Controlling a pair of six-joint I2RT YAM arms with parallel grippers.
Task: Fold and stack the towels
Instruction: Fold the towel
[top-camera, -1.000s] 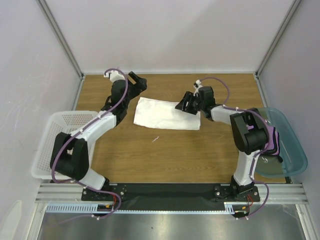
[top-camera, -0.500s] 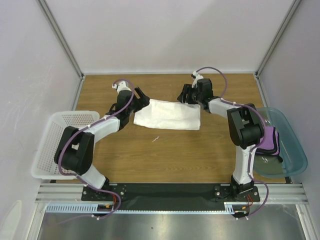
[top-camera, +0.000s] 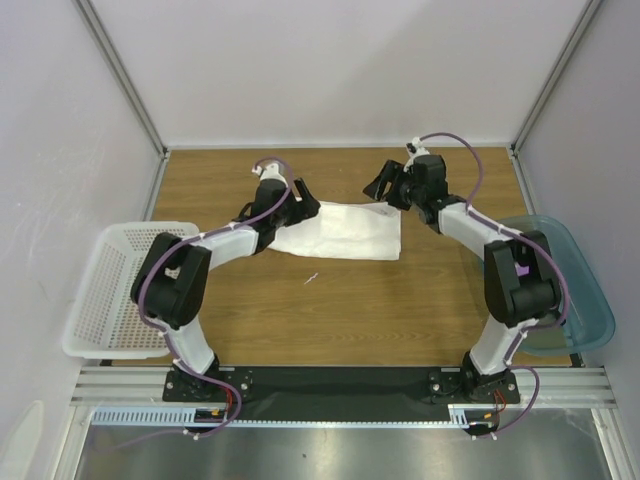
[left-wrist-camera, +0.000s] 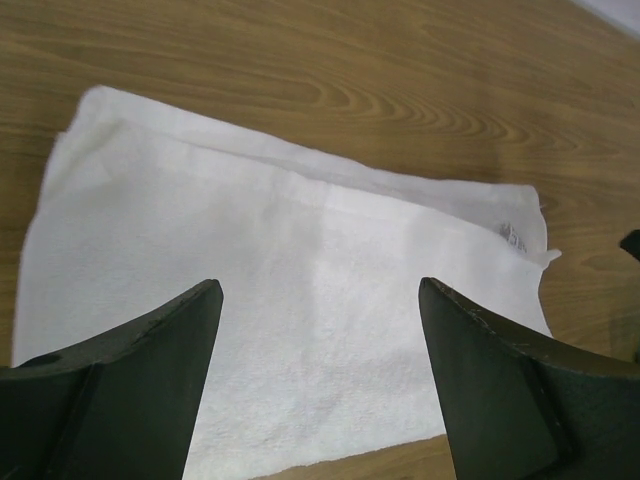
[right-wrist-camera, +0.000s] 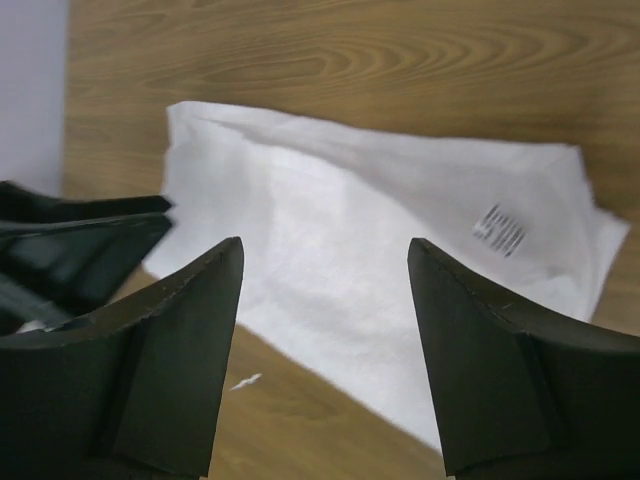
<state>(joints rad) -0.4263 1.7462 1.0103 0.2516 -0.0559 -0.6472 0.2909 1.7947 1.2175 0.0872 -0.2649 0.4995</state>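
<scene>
Pale panel walls on metal corner posts are closing in the space on three sides. A wood-grain counter (top-camera: 400, 310) is carrying everything; its surface is looking smooth and flat, which should let cloth slide rather than snag.

A white perforated basket (top-camera: 95, 300) is sitting well to the left of the white towel (top-camera: 340, 232) and nearer the arm bases, overhanging the counter's edge. A translucent teal bin (top-camera: 585, 310) is sitting well to the right of the towel, partly hidden by the right arm.

The towel is lying flat near the middle of the counter's far half. A doubled edge along its far side is suggesting that it is already folded once. The navy towel is not showing in any view, and only a bit of the purple towel is showing in the teal bin.

The left gripper (top-camera: 306, 203) is hovering at the towel's far left corner and the right gripper (top-camera: 381, 187) at its far right corner. Both pairs of jaws are standing apart and holding nothing. Taking one end each would probably let the arms lift the cloth evenly for another fold.

A printed label (right-wrist-camera: 500, 228) is lying face up near the towel's right end. A tiny white scrap (top-camera: 313, 278) is lying just on the near side of the towel.
</scene>
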